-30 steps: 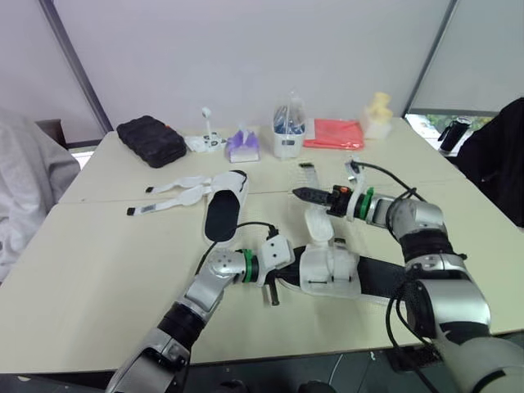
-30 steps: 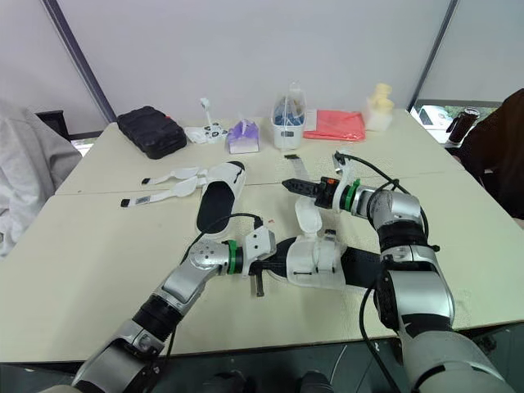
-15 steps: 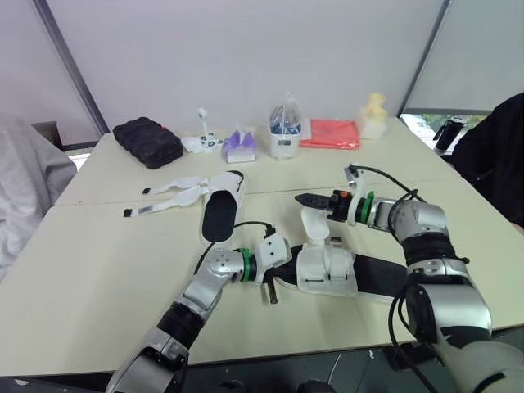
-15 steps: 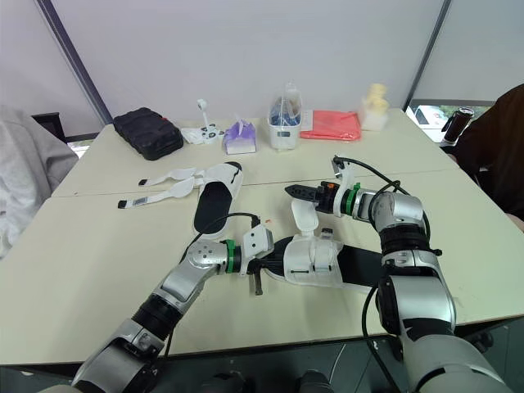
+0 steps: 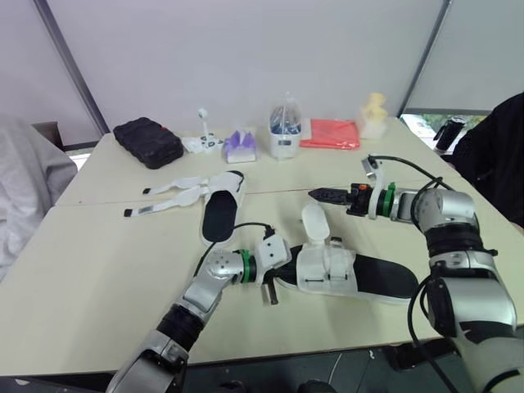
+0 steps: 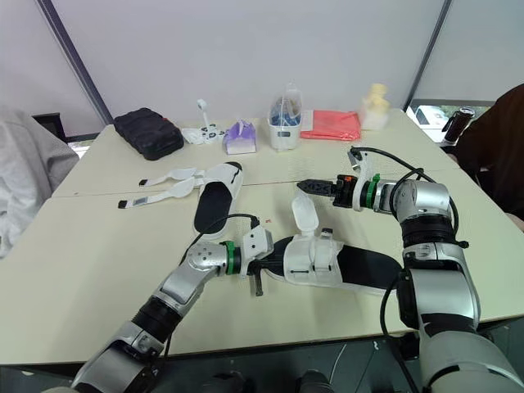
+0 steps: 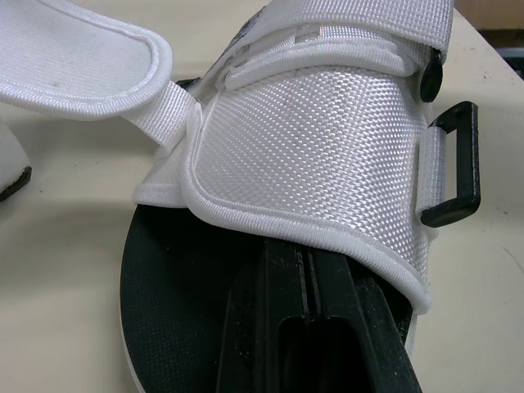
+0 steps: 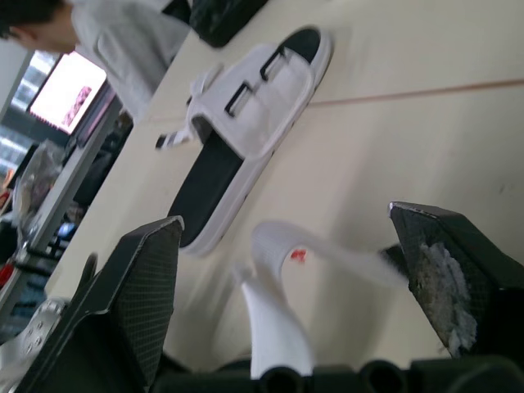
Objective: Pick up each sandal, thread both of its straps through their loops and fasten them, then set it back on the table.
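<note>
The near sandal [image 5: 336,270], white upper on a black sole, lies at the table's front middle. My left gripper [image 5: 274,274] is shut on its toe end, with its fingers [image 7: 303,327] reaching under the white upper [image 7: 319,139] beside a black loop [image 7: 454,176]. One white strap [image 5: 315,221] stands up loose from the upper. My right gripper [image 5: 315,194] hovers open to the right of and above that strap, its fingers [image 8: 139,295] spread wide and holding nothing. The second sandal [image 5: 219,209] lies farther back on the left, with its straps [image 5: 168,195] spread out flat.
Along the back edge stand a black case [image 5: 150,141], a purple tissue pack [image 5: 243,146], a clear container [image 5: 285,131], a red bag [image 5: 330,133] and a yellow figure [image 5: 374,115]. A person's grey sleeve [image 5: 20,196] shows at the left and a dark-clothed person [image 5: 495,155] at the right.
My right gripper has drawn back to the right, away from the upright strap. The left gripper and the near sandal have stayed put. The camera shifted slightly.
</note>
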